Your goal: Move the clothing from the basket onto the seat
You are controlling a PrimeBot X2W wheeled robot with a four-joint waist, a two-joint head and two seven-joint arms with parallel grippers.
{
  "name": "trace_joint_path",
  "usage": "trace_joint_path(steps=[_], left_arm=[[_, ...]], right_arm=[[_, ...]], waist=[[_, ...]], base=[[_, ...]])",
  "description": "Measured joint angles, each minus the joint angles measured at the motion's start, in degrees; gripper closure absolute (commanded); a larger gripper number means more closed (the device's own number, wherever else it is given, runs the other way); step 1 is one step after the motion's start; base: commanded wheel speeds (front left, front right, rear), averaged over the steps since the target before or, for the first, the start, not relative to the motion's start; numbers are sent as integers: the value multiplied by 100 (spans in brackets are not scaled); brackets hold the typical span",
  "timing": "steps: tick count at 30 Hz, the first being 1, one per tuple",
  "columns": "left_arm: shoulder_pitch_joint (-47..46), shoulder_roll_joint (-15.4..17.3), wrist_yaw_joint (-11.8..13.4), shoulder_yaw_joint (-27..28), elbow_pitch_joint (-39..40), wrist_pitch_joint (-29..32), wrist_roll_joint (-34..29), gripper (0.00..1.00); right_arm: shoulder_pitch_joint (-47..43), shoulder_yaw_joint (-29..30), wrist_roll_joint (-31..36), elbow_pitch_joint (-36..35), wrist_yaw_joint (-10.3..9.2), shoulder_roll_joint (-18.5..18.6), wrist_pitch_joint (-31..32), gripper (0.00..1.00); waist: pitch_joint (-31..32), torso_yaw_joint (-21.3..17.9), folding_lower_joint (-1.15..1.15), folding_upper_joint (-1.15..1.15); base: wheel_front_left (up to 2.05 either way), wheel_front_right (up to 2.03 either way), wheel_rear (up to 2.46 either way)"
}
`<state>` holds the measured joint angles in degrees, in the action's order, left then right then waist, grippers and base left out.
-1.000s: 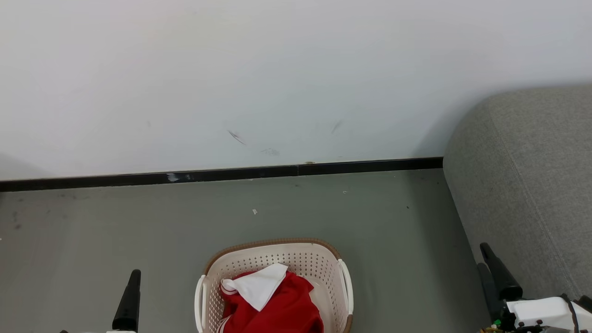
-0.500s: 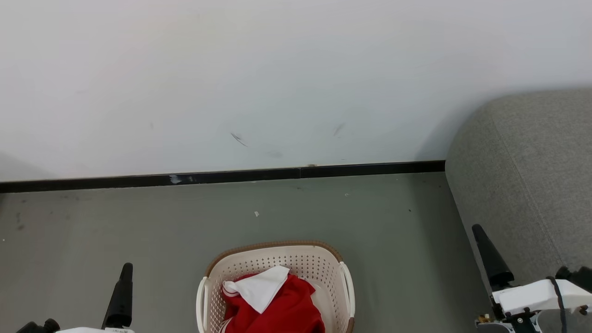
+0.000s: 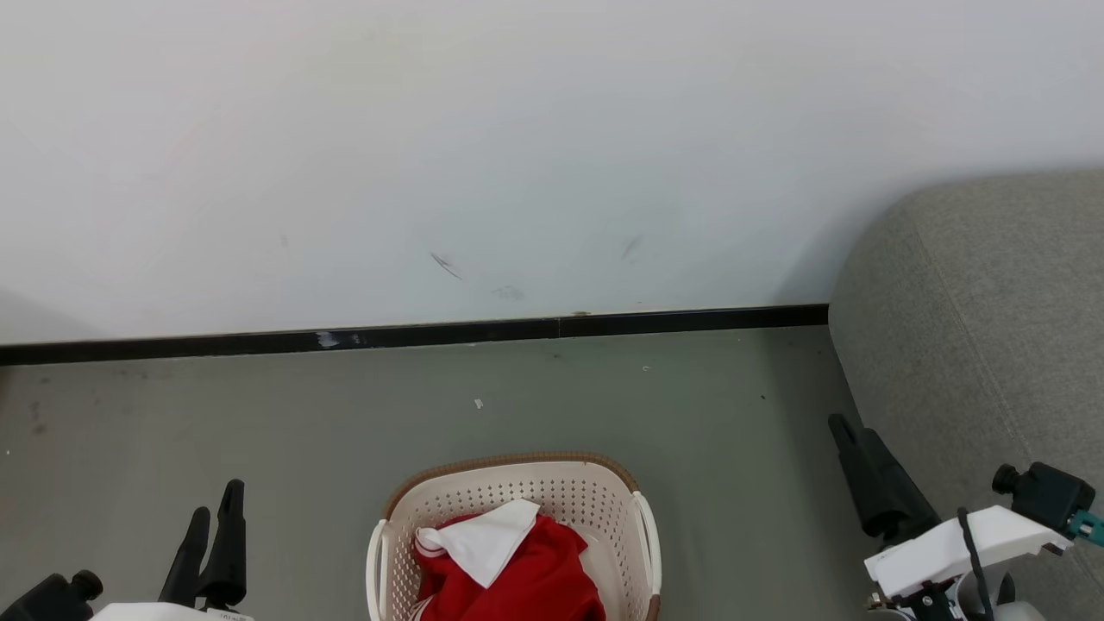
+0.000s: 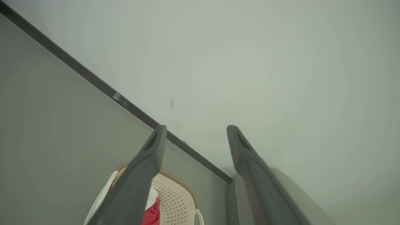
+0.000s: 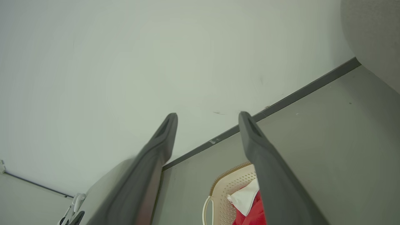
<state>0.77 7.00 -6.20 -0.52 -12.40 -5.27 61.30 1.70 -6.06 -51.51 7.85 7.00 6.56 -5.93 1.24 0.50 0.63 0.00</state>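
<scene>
The cream plastic laundry basket with small holes and a brown rim (image 3: 509, 459) sits on the grey floor (image 3: 259, 431), in front of the white wall (image 3: 517, 155). The soft red clothing with a white flap (image 3: 535, 578) lies bunched up inside the basket. The big grey fabric sofa seat (image 3: 975, 328) stands to the right of the basket, well apart from it.

The left gripper (image 3: 216, 502) is up in the air to the left of the basket and does not touch it. Its two long dark fingers are spread apart, with only air between them. Half a second ago the head view showed one of these fingers; now both show side by side.

The right gripper (image 3: 849, 427) is to the right of the basket, between the basket and the seat. Its fingers are apart too and hold nothing. It has swung closer to the basket than before, and it leans more toward it.

The basket and the clothing lie just as they did. They sit a tiny bit lower in the head view because the camera moved.
</scene>
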Motion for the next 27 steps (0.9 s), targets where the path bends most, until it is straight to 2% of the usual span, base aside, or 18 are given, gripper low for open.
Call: trace_joint_path(steps=[4,13,27], left_arm=[[6,63,14,-10,55,-96,-434,0],[144,120,101,-36,113,-246,-1244,0],[253,168,159,1,243,-531,-2581,0]], right_arm=[[1,-134,524,3,1,100,-71,0],[0,-290,1412,53,3,142,-213,0],[-13,-302,2741,255,4,111,-472,0]], waist=[[-17,-6,-20,0],[-57,-27,-48,0],[-120,-73,-58,0]], base=[[0,0,0],[0,0,0],[0,0,0]])
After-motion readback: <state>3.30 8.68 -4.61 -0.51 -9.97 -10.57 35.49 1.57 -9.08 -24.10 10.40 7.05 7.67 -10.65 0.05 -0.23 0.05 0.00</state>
